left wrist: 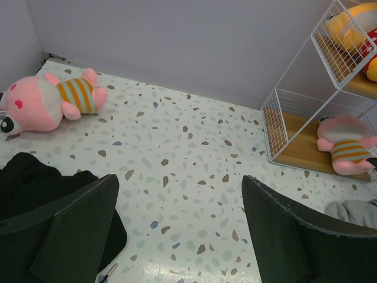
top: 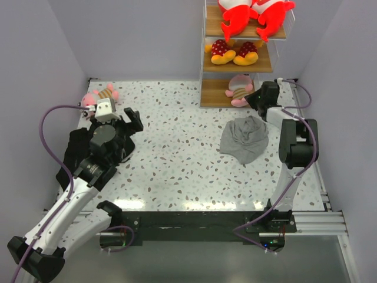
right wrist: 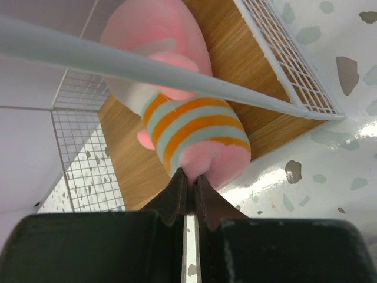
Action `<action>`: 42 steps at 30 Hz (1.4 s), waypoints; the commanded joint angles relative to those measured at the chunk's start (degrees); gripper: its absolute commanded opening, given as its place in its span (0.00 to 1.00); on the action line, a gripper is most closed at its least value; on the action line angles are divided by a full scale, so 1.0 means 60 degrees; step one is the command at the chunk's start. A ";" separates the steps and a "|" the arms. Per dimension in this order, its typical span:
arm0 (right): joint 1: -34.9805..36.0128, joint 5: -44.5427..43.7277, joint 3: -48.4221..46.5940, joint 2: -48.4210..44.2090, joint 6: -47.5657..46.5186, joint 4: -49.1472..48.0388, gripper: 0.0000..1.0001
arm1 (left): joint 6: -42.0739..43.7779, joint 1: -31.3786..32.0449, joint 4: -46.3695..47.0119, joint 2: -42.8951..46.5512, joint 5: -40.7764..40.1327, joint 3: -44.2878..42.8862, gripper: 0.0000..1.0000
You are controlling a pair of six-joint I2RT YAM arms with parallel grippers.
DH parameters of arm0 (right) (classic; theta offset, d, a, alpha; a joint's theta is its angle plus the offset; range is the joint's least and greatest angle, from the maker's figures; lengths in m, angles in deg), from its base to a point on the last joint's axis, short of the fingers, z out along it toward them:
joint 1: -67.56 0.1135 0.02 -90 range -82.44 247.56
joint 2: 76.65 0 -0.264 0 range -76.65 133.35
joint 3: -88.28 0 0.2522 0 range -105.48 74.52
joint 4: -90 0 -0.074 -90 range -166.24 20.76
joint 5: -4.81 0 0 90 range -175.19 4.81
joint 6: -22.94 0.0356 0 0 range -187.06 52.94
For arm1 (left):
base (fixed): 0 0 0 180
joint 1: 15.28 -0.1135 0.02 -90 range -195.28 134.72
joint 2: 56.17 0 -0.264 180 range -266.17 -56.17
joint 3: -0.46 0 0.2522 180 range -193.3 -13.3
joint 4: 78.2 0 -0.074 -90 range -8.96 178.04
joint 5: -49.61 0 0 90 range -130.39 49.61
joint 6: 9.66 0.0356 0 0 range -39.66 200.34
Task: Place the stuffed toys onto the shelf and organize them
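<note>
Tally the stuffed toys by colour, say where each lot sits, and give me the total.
red-and-white toys: 2, both on the top board of the shelf
yellow-orange toys: 2, both on the middle board
pink striped toys: 2, one on the bottom board, the other lying on the tabletop at the far left
Total: 6

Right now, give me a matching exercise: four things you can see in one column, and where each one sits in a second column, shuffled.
Things:
1. red-and-white toys
2. yellow toys
3. grey cloth
4. pink toy near the left arm

Places:
A. far left corner of the table
B. top board of the shelf
C. on the table, in front of the shelf
D. middle board of the shelf

Pairs: 1-B, 2-D, 3-C, 4-A.
</note>
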 commanded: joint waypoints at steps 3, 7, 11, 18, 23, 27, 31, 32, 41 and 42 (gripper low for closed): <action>-0.0013 -0.0458 -0.0560 0.0052 0.0000 -0.0122 0.02 | 0.0065 0.0081 0.0338 0.0068 -0.0037 0.0009 0.90; -0.0013 -0.0677 -0.0809 0.0111 -0.0147 0.0142 0.04 | 0.0065 0.0081 0.0367 0.0039 -0.0022 -0.0006 0.90; -0.0291 -0.0782 -0.0984 0.0227 -0.0132 0.0303 0.11 | 0.0079 0.0081 0.0352 0.0010 -0.0066 0.0009 0.90; -0.0320 -0.0752 -0.0854 0.0009 -0.0059 0.0552 0.35 | 0.0094 0.0096 0.0352 -0.0048 -0.0139 0.0038 0.90; -0.0335 -0.0621 -0.1117 -0.0372 -0.0395 0.1035 0.50 | 0.0109 0.0096 0.0323 -0.0195 -0.0227 0.0009 0.90; -0.0335 -0.0138 -0.0796 -0.0986 -0.0440 0.1445 0.56 | 0.0094 0.0082 0.0323 -0.0341 -0.0301 0.0038 0.90; -0.0335 -0.0137 0.0139 -0.2185 -0.0498 0.1986 0.61 | -0.0066 0.0081 0.0353 -0.0765 -0.0447 0.0024 0.92; -0.0335 -0.0137 0.0331 -0.2450 -0.0571 0.2220 0.64 | -0.0198 0.0081 0.0207 -0.0926 -0.0520 -0.0049 0.92; -0.0115 0.1488 0.4109 -0.6561 -0.1040 0.1812 0.68 | -0.1458 -0.2450 -0.2092 -0.5038 -0.0100 -0.3751 0.91; 0.0117 0.1620 0.4373 -0.6917 -0.1157 0.1798 0.68 | -0.1531 -0.3018 -0.2181 -0.5348 0.0020 -0.4002 0.91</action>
